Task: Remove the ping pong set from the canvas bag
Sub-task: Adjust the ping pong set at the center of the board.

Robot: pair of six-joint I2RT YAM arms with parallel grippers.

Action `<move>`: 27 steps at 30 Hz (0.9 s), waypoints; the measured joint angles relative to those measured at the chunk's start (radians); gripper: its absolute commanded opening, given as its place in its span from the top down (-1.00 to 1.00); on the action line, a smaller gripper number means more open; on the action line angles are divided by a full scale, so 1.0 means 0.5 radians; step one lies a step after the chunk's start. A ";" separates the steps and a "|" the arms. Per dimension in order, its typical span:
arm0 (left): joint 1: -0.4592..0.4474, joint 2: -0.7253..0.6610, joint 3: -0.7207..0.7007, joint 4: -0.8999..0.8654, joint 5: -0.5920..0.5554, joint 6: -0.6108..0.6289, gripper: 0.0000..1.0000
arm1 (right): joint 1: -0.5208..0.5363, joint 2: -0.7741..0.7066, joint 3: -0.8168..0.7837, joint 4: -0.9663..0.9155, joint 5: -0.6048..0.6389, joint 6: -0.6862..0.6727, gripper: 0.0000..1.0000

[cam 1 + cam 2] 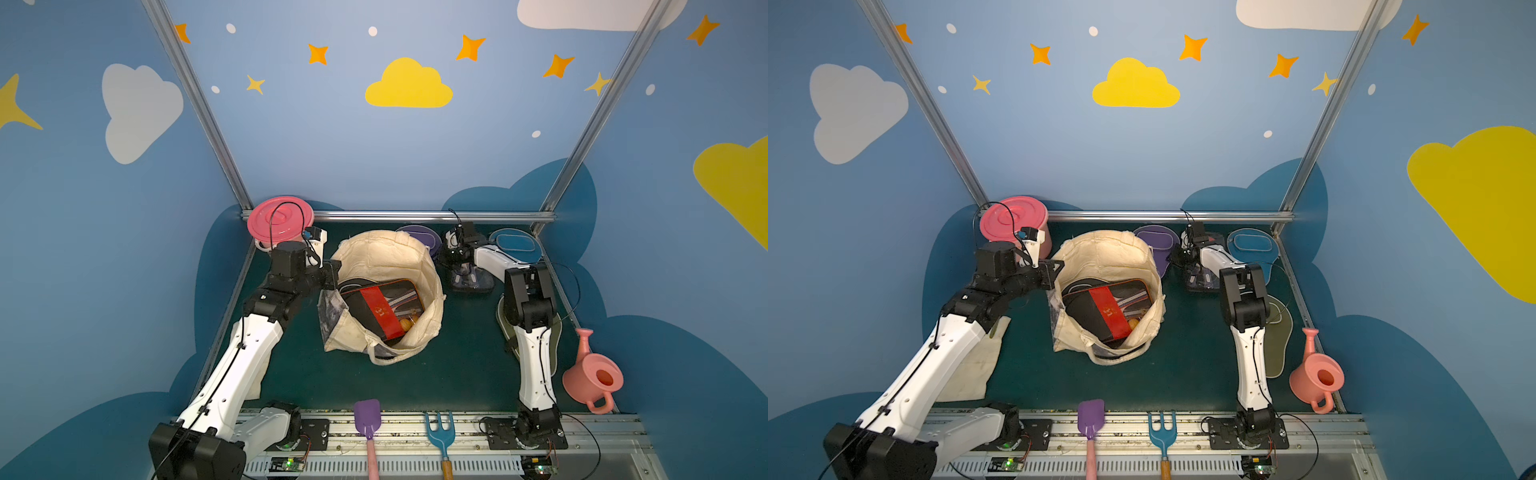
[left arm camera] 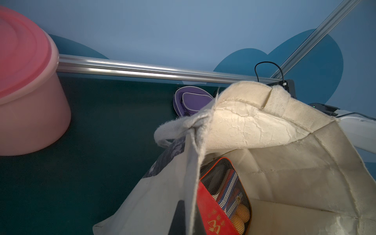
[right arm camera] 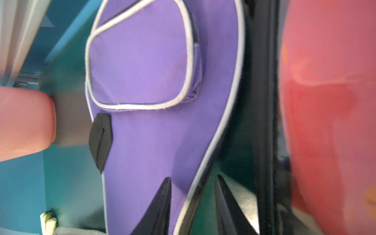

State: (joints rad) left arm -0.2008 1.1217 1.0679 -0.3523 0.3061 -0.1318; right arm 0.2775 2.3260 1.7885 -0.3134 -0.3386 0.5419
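Top views first. The bag (image 1: 382, 257) stands open mid-frame on the green table (image 1: 457, 365). The case (image 1: 376, 307) lies inside it, red stripe up, with an orange ball (image 1: 409, 322) showing at its lower right end, so that part of the set is in the bag. My left gripper (image 1: 332, 272) is at the bag's left rim, pinched shut on the canvas. My right gripper (image 1: 446, 255) is down just right of the bag, at the purple cover (image 1: 419, 235), which lies on the table behind the bag's upper right. The blue cover (image 1: 513, 245) sits in the back right corner. A clear-packed paddle (image 1: 473, 282) lies just below the right gripper in frame. The olive cover (image 1: 1277, 332) peeks out from behind the right arm. The pink bucket (image 1: 280, 218) is upper left of the bag.

Left wrist: the bag (image 2: 254, 122) fills the lower right, and its fabric edge runs down to the bottom of the frame. The case (image 2: 213, 203) shows inside at the bottom. The purple cover (image 2: 193, 101) sits mid-frame past the rim, and the bucket (image 2: 30, 101) is far left.

Right wrist: blurry. The purple cover (image 3: 152, 132) fills the middle. My two black fingers (image 3: 160, 203) stand apart at the bottom with the cover's zipped edge between them. One is over the purple, the other over the table. That's open, with nothing clamped as far as I can see. The red smear (image 3: 325, 122) on the right is too blurred to name.
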 measured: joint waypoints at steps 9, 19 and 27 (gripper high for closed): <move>-0.001 0.008 -0.002 0.018 0.006 0.000 0.93 | 0.000 0.072 0.089 -0.031 0.003 0.006 0.46; 0.000 0.008 -0.002 0.018 0.006 0.002 0.92 | -0.002 0.140 0.244 -0.127 0.031 -0.031 1.00; -0.001 0.008 -0.002 0.019 0.007 0.002 0.93 | -0.018 0.178 0.444 -0.336 0.146 -0.238 1.00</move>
State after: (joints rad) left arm -0.2012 1.1259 1.0672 -0.3428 0.3096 -0.1310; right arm 0.2687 2.4149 2.0106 -0.4812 -0.2653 0.4229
